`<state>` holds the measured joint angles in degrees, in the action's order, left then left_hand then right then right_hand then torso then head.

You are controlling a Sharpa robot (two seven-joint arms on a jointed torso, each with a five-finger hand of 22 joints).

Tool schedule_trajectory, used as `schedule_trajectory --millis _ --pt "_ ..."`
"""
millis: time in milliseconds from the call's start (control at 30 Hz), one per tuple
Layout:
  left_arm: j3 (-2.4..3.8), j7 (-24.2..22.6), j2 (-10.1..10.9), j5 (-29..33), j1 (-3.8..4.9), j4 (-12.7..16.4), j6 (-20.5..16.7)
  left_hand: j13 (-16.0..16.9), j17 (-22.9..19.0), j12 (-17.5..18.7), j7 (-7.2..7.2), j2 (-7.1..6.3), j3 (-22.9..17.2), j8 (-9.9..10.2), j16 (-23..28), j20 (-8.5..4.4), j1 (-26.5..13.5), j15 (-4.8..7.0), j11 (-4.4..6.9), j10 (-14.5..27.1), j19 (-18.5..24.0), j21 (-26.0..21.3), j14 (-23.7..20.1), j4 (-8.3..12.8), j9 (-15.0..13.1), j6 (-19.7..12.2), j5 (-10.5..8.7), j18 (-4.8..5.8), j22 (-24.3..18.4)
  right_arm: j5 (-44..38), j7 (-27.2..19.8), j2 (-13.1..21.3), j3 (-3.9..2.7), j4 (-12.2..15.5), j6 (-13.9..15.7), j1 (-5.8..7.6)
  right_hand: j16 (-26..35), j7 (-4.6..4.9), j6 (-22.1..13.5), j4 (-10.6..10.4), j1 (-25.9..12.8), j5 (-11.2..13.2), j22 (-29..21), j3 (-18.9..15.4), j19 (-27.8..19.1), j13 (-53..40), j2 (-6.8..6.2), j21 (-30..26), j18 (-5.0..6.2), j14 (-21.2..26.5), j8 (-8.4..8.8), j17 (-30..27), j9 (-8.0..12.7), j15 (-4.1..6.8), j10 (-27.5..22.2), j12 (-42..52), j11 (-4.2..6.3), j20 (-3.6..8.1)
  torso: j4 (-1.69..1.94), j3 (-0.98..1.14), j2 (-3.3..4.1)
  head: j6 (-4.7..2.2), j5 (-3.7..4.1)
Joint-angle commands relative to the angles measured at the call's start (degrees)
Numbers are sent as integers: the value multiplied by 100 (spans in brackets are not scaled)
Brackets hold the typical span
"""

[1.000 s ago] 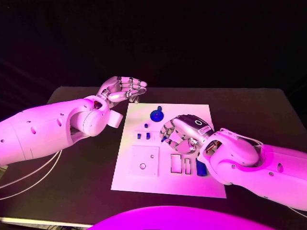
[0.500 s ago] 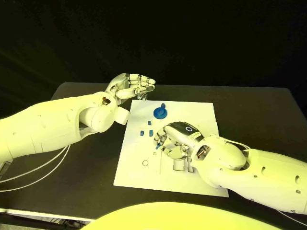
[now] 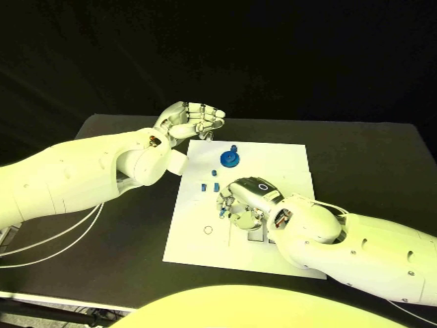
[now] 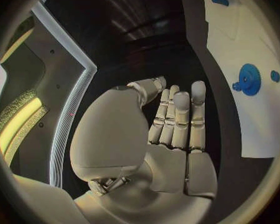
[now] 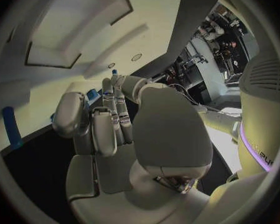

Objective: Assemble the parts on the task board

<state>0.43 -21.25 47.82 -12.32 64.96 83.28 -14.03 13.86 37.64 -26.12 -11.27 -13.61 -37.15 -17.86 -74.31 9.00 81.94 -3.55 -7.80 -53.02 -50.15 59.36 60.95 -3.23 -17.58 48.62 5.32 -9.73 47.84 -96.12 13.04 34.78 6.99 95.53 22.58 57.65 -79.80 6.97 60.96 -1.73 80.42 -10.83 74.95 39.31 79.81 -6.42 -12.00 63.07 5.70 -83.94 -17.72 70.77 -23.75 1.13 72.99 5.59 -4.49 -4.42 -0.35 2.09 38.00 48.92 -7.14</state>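
The white task board (image 3: pixel 283 160) lies in the middle of the black table. A blue gear (image 3: pixel 229 160) stands near its far edge, also seen as the gear (image 4: pixel 248 78). Small blue parts (image 3: pixel 211 185) sit in the board just nearer. My right hand (image 3: pixel 248 199) is low over the board's middle, fingers curled down, and seems to pinch a small blue part (image 3: pixel 222 212) at its fingertips; blue shows between thumb and fingers (image 5: pixel 92 92). My left hand (image 3: pixel 191 121) hovers beyond the board's far left corner, fingers curled in on nothing (image 4: pixel 177 119).
A long blue part (image 5: pixel 11 127) lies by the board's edge. Sunken rectangular recesses (image 5: pixel 84 30) and a small round hole (image 3: pixel 207 230) mark the board. My right forearm (image 3: pixel 366 253) covers the board's near right corner. Bare black table (image 3: pixel 366 157) lies to the right.
My right hand has slid left and nearer across the board, the small blue part staying at its fingertips. The left hand has stayed curled and shifted only slightly.
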Motion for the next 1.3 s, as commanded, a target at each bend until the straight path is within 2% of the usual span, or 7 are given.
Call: schedule_trajectory --millis 33,200,833,1133,1300 --pt "5 -6 -10 35 3 3 106 -9 -6 -18 -10 4 -1 16 -5 16 39 -6 9 47 29 -11 -32 23 14 -74 18 -83 9 -108 49 -17 0 -25 -122 -12 -19 29 25 11 1 19 475 25 -21 -9 47 -31 -39 -251 -17 3 -7 25 180 -17 136 7 4 -2 0 27 -1" --pt "5 4 -5 32 3 -2 120 -10 -11 -20 -17 6 -1 21 -5 19 38 -9 5 54 30 -11 -35 25 18 -91 19 -83 10 -122 61 -23 2 -60 -162 -20 -19 29 25 11 1 19 475 25 -21 -9 47 -31 -39 -251 -17 3 -7 25 180 -17 136 7 -6 -5 -1 33 20" --pt "5 22 8 24 3 -14 140 -12 -7 -21 -24 8 -1 24 -8 22 38 -14 -1 67 32 -10 -35 26 20 -109 19 -82 11 -198 83 -56 5 -89 -336 -43 -18 30 22 18 -6 27 475 26 -22 -9 51 -34 -38 -250 -16 -2 -10 24 182 -22 135 6 1 -3 2 36 27" --pt "5 39 23 20 3 -12 153 -13 -18 -21 -28 6 1 25 -7 24 36 -18 -6 78 33 -10 -41 27 22 -119 19 -82 12 -240 123 -87 8 -101 -402 -47 -18 30 22 18 -6 27 475 26 -22 -9 51 -34 -38 -250 -16 -2 -10 24 182 -22 135 6 6 -8 1 21 49" --pt "5 33 28 22 3 -8 142 -14 -21 -20 -31 7 2 25 -7 25 33 -21 -9 87 34 -10 -44 26 23 -125 18 -82 12 -342 201 -108 11 -116 -538 -47 -12 31 19 28 -13 38 468 27 -32 -10 54 -60 -33 -247 -14 -15 -14 24 183 -28 134 5 1 -12 -4 -11 73"
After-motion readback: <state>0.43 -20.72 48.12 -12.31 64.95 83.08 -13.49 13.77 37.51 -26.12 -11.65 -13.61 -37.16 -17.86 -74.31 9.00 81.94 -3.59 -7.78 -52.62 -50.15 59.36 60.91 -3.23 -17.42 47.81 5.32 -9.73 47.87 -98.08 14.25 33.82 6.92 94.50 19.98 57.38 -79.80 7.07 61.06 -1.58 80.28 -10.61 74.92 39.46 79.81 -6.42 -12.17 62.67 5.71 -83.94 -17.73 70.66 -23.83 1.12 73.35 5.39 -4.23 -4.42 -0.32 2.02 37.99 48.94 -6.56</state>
